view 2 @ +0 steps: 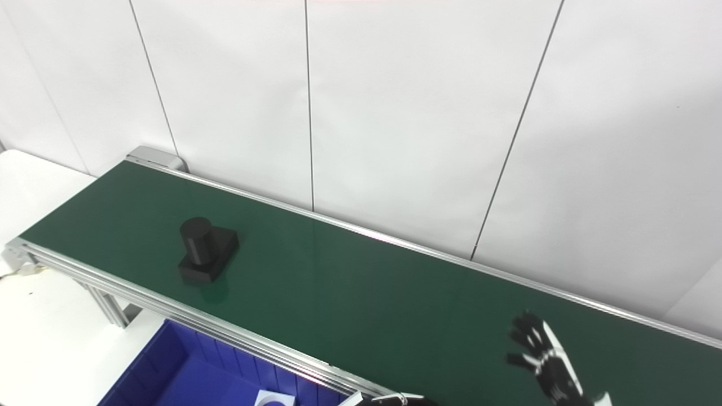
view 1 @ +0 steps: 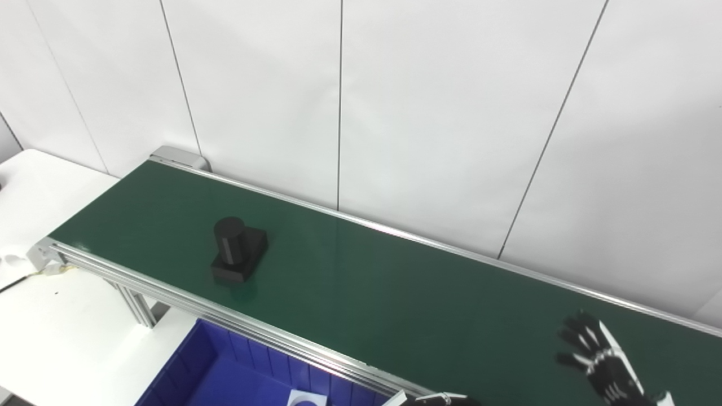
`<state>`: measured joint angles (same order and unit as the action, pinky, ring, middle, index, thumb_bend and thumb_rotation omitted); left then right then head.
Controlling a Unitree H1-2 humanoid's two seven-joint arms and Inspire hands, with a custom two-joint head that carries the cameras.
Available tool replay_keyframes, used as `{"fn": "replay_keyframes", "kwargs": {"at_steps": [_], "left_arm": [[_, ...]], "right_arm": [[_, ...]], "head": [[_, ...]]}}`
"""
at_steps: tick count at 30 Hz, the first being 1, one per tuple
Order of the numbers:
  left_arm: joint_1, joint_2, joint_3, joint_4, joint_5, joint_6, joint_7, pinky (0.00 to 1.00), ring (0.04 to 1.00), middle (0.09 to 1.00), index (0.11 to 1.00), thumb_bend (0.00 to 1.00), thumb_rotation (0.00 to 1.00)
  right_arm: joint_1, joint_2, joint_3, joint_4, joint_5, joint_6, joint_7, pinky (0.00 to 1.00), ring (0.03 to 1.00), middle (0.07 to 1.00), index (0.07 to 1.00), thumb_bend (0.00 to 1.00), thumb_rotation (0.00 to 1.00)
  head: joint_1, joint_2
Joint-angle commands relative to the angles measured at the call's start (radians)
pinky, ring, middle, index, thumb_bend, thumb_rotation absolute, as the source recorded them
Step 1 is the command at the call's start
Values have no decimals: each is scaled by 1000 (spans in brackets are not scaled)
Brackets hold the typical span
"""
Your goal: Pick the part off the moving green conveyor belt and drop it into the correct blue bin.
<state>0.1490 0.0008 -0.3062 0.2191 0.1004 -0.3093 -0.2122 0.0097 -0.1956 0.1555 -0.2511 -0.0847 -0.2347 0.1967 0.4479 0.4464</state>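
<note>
A black part [view 1: 237,248], a short cylinder standing on a square base, sits on the green conveyor belt [view 1: 383,282] toward its left end; it also shows in the right eye view [view 2: 206,249]. My right hand [view 1: 601,361] is over the right part of the belt, far from the part, open with fingers spread and holding nothing. Only a sliver of my left hand [view 1: 443,399] shows at the bottom edge, and I cannot tell how its fingers stand. A blue bin [view 1: 225,372] lies below the belt's near rail.
A white label or piece [view 1: 307,399] lies in the blue bin. White table surfaces [view 1: 51,332] lie at the left, below and beside the belt's end. A white panelled wall runs behind the belt. The belt's aluminium rail [view 1: 225,316] separates belt and bin.
</note>
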Motion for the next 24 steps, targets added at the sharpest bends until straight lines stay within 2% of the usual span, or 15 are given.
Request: {"fn": "replay_keyframes", "kwargs": {"at_steps": [1,8,12,14,18,24], "left_arm": [[-22,-10,-4,-19,0,-30,2,749,809,822,821,1000,457],[-14,1,-3,-35,-13,-26,-10,747,800,808,820,1000,454],[-9,7,-1,-42,-19,-28,-15,744,791,803,817,1000,444],[-6,11,-1,-47,-20,-29,-16,743,790,803,817,1000,443],[1,16,0,-58,-30,-24,-18,748,792,808,817,1000,441],[12,22,-2,-80,-37,-8,-16,749,792,805,817,1000,434]], "right_arm": [[-54,-6,6,-35,-16,35,20,724,857,901,924,755,761],[-157,21,37,-14,-97,110,26,688,846,895,922,747,791],[-196,46,58,-5,-118,159,29,703,864,891,910,729,692],[-208,54,67,4,-125,172,30,707,865,891,908,722,675],[-222,61,81,33,-141,185,32,720,854,885,895,686,580],[-228,53,97,60,-154,197,46,739,854,883,894,668,494]], "head": [[-2,0],[-10,3],[-21,5],[-26,7],[-29,11],[-34,16]]}}
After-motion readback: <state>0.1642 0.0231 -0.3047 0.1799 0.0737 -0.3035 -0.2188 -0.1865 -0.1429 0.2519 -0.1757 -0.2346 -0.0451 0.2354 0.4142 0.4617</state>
